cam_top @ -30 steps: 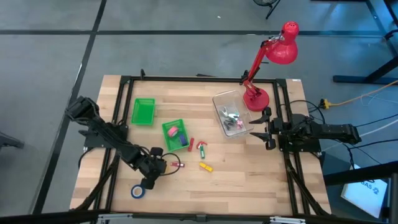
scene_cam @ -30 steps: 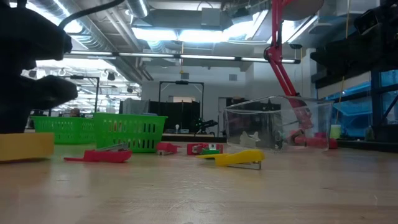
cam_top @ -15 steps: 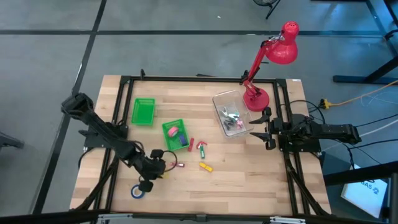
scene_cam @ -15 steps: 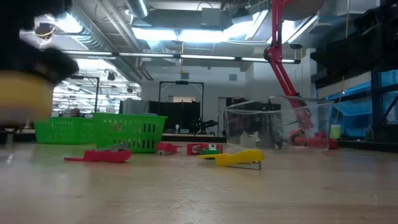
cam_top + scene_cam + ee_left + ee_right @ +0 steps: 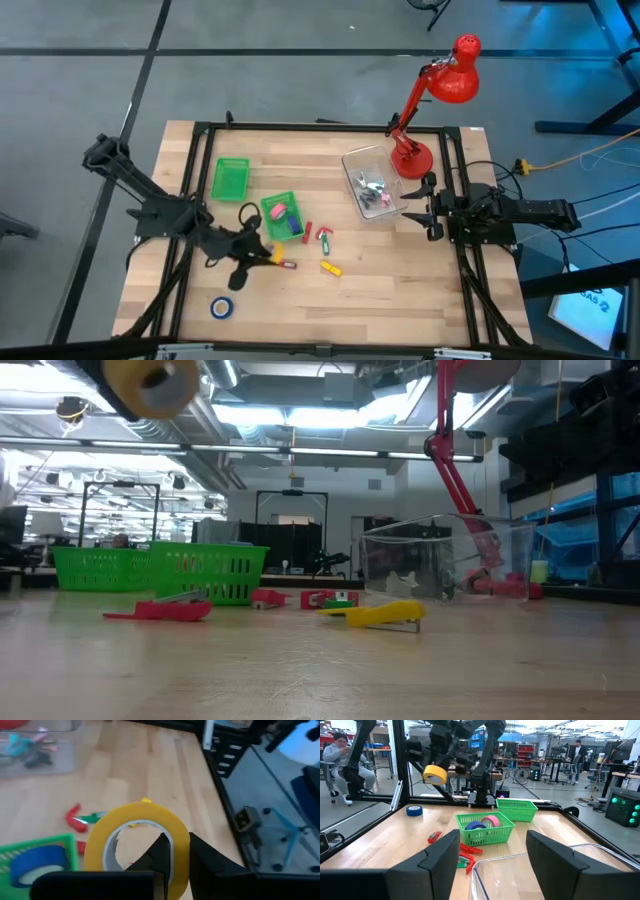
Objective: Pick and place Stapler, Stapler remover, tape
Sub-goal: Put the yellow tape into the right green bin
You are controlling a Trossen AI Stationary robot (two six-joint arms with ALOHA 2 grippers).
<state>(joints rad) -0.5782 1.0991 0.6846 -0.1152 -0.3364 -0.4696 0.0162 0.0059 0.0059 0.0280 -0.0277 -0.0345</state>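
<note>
1. Wooden table [image 5: 400, 290]: bears all items; black frame rails run along its edges; nothing tall stands on the near half
2. Red desk lamp [image 5: 440, 85]: stands at the far right corner, well apart from the work; no obstruction to the left arm
3. Clear plastic bin [image 5: 372, 182]: just beside the lamp base, holds small mixed items; not in the way
4. Green bins, two: an empty one [image 5: 230, 179] at far left; a second [image 5: 281, 216] nearer centre holding a blue and a pink roll; thin mesh walls, judged light and easy to nudge, so a lowering move wants clearance at the rim
5. Left gripper [image 5: 176, 851]: raised above the table just beside the nearer green bin, fingers clamped across the wall of the yellow tape roll [image 5: 137, 840], one inside the ring, one outside
6. Right gripper [image 5: 492, 855]: waits at the right table edge, fingers partly open, holding nothing
7. Yellow tape roll: judged light, stiff ring, smooth outer face likely slippery; the wall pinch seems the sound hold
8. Blue tape roll [image 5: 222, 307]: lies flat near the front left, apart from everything
9. Small stationery [image 5: 322, 240]: red, green and yellow pieces scattered just right of the nearer bin, low and clear of the carried roll
</note>
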